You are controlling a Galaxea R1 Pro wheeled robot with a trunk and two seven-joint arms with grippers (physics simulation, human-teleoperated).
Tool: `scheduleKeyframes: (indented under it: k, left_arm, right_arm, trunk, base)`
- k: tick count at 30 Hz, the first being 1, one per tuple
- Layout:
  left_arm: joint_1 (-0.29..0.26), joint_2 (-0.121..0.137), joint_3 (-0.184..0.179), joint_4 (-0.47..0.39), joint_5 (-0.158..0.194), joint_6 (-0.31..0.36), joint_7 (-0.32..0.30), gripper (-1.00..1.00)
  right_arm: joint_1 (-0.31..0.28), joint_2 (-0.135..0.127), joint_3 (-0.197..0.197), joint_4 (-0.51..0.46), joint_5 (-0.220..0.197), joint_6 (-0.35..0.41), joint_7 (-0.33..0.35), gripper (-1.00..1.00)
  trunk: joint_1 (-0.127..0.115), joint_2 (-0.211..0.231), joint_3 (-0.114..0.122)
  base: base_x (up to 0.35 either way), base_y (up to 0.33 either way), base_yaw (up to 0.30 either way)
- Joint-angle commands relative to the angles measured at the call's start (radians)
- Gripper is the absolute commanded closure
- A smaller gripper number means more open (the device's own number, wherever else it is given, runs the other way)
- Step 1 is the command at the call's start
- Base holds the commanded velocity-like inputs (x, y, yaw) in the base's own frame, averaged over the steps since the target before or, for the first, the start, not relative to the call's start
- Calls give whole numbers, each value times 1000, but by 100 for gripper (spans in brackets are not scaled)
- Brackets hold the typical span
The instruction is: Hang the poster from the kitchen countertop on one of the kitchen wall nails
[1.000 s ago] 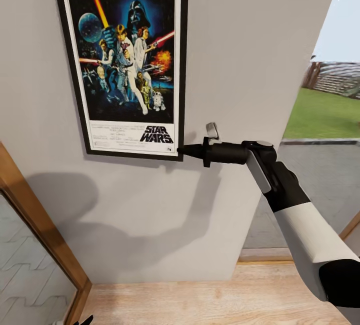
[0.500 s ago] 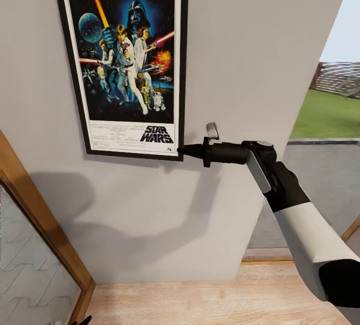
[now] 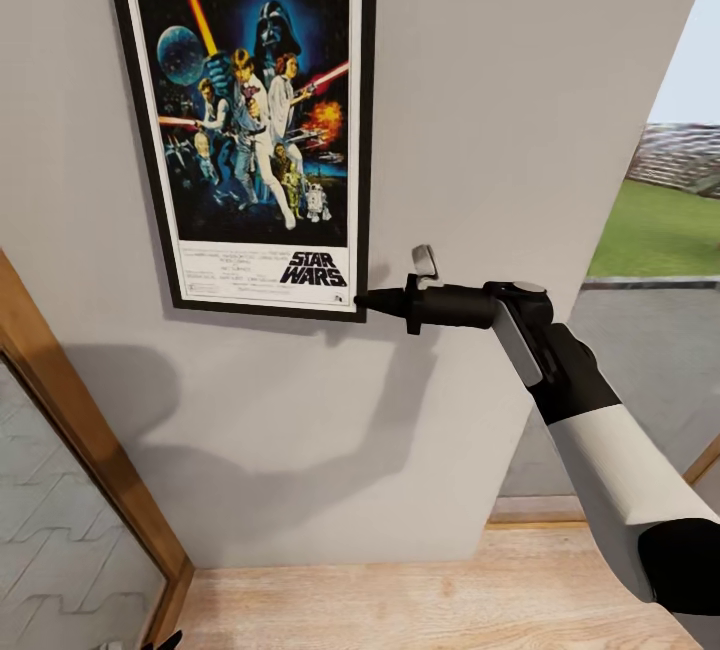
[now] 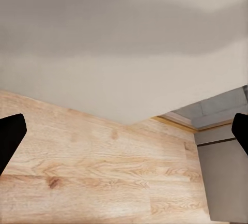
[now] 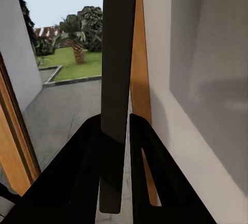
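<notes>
Wall: a plain pale grey wall point(image 3: 480, 110) fills most of the head view, with soft shadows of the arm and poster falling across its lower part.
Floor: light wood planks point(image 3: 440, 605) run along the foot of the wall; the same planks meet the wall in the left wrist view.
Left side: a slanted wood frame point(image 3: 80, 450) borders a view of grey interlocking paving.
Right side: an opening past the wall's edge gives onto grey paving, a green lawn point(image 3: 655, 230) and pale sky; the right wrist view adds trees and a wooden door frame.
Poster: the poster point(image 3: 250, 120) is held upright in front of the wall, its black frame and white border around the dark blue art, the logo at its bottom.
Right arm: the white and black arm rises from the lower right corner, bends at the wrist and points level toward the poster's lower right corner.
Right end effector: the right end effector point(image 3: 362, 301) touches that corner; in the right wrist view its two fingers point(image 5: 142, 146) are clamped on the frame's dark edge, which runs up between them.
Left end effector: the left end effector point(image 4: 124, 131) points at the floor and wall base, its fingertips point(image 4: 10, 136) set wide apart with nothing between.
</notes>
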Motion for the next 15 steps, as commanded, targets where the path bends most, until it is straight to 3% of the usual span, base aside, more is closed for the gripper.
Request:
scheduleKeyframes:
  k: [1,15]
  left_arm:
    - [-1,0,-8,0,7,-6,-1,-100]
    - [-1,0,-8,0,7,-6,-1,-100]
  right_arm:
    - [-1,-1,2,0,-10,11,0,100]
    - [-1,-1,2,0,-11,11,0,100]
  trunk:
    - [1,-2,-2]
    - [1,-2,-2]
  base:
    - [0,1,0]
    - [0,0,0]
